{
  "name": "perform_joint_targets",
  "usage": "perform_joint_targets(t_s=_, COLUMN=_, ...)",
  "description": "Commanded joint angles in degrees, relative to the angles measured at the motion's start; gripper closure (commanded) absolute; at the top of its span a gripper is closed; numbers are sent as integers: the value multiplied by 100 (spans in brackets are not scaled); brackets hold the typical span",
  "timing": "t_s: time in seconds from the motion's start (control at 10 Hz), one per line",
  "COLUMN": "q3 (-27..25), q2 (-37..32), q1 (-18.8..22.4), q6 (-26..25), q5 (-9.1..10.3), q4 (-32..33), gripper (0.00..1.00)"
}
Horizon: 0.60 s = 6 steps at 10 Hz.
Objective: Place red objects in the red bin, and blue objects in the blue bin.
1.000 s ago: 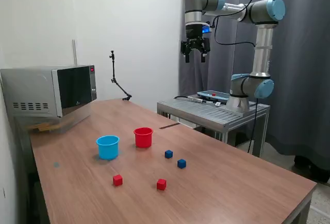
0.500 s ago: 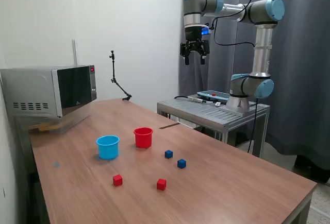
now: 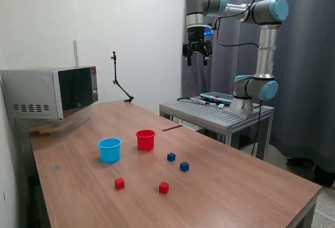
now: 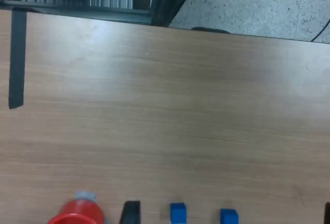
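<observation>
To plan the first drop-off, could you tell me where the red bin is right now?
In the exterior view, the red bin stands upright on the table, just right of the blue bin and left of the blue cubes.

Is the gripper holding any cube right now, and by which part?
Nothing is held. The gripper hangs open high above the table; all four cubes lie on the tabletop.

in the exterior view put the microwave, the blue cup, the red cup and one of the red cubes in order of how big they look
1. Microwave, clearly the largest.
2. Blue cup and red cup: they look about alike, so I won't rank one over the other.
3. Red cube, the smallest, though it sits nearer the camera than the cups.
</observation>
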<state>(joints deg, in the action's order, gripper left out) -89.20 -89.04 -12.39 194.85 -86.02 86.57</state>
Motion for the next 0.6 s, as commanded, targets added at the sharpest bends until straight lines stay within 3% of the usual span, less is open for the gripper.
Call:
perform_joint_targets(t_s=0.0, q3=-1, q2=1, q1=0, q6=0, q5=-3, q4=0, gripper=0)
perform_joint_targets(t_s=0.5, q3=25, q2=9, q1=0, q6=9, q5=-12, q4=0, gripper=0)
